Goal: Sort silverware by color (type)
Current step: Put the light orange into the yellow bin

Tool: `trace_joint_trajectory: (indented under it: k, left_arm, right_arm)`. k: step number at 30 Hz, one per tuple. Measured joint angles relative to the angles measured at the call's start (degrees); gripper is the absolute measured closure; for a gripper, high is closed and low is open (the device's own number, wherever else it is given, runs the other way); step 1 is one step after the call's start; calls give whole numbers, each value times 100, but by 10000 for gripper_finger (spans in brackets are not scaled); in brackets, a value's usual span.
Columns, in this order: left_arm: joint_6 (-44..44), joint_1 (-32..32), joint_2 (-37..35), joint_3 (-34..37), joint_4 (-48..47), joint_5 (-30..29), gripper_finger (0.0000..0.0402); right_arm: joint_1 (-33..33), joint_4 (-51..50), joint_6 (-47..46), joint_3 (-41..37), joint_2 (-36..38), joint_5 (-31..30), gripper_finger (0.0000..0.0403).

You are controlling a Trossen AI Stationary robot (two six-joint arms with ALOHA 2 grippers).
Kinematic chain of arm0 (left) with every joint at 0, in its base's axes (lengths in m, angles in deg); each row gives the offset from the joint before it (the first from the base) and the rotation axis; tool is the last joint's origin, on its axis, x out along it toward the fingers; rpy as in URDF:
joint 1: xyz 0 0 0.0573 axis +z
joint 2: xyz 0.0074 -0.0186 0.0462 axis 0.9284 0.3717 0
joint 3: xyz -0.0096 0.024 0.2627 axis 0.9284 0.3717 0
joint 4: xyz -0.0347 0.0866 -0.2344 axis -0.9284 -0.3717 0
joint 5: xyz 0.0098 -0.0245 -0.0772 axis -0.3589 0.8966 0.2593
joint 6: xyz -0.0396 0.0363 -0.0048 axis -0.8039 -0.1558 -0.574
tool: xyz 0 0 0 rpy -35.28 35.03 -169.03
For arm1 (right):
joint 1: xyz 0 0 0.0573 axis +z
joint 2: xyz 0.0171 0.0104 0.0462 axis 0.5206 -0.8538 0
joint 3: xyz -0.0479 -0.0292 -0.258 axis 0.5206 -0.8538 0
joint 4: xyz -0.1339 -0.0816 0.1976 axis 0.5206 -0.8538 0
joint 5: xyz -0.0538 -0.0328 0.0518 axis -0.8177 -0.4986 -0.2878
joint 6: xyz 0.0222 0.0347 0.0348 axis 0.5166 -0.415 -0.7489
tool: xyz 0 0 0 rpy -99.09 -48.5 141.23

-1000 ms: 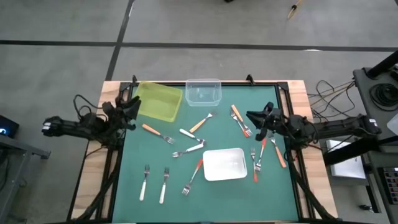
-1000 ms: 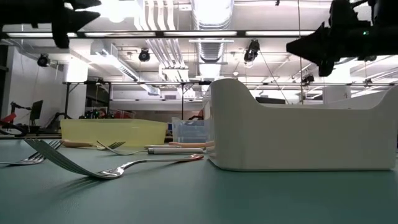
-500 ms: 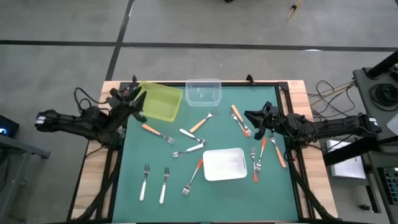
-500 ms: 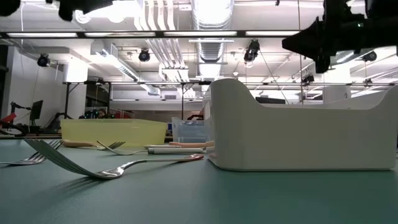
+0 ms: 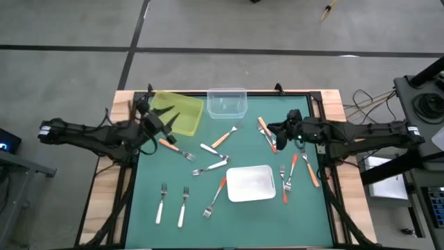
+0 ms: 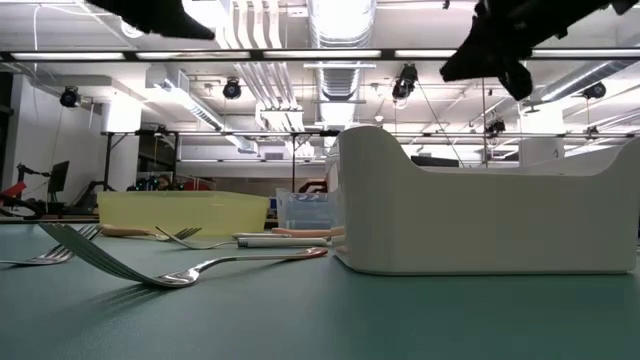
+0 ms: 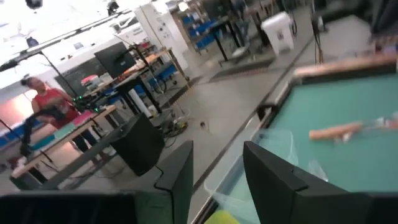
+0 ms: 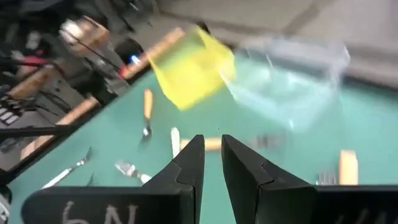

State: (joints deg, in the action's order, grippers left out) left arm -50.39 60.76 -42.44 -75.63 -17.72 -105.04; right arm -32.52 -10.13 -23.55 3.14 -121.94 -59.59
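Sorting barely begun, by my reading. The forks [image 5: 216, 164] lie scattered over the green table [image 5: 152, 180]; none sits in any of the three bins as far as the high view shows. Yellow bin [image 5: 177, 112] at the far left corner, clear bin [image 5: 227, 102] at the middle of the far edge, white tray [image 5: 250, 183] near the centre toward the near edge: all look bare inside. Count on the mat: two white-handled forks [image 5: 172, 205] near the near-left corner, a red-orange one [image 5: 215, 197] just beside the white tray, a white pair crossed at centre, a tan one [image 5: 223, 137] pointing toward the clear bin, an orange one [image 5: 174, 148] left of centre, and a cluster of five or so by the right edge [image 5: 288, 173]. My left gripper [image 5: 168, 122] hangs over the near rim of the yellow bin, close to the orange fork, fingers spread apart and holding nothing; the wrist view shows daylight between them. My right gripper [image 5: 276, 133] hovers above the tan-handled fork [image 5: 266, 130] at the top of the right cluster, fingers parted only a little, nothing between them. Everything is left to do: each fork picked and dropped by handle colour. Which bin takes which colour I cannot tell.
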Motion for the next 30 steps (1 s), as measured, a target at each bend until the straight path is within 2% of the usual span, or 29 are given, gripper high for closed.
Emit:
trace_joint_trajectory:
  k: [5,10,15,20,30]
  left_arm:
    - [-70,4,-31,295,88,-1,279]
    - [161,4,-79,347,72,-46,279]
    - [373,4,-76,271,101,-46,279]
    - [457,4,-76,242,73,-50,279]
    - [476,4,-55,242,89,-55,279]
  right_arm:
    - [-1,-1497,-1430,616,-465,236,355]
    - [0,-2763,-2605,1034,-838,964,355]
    - [0,-3632,-3014,1258,-1135,1806,355]
    - [2,-3715,-2793,1319,-1285,2268,355]
    - [0,-3151,-2776,1321,-1608,2256,355]
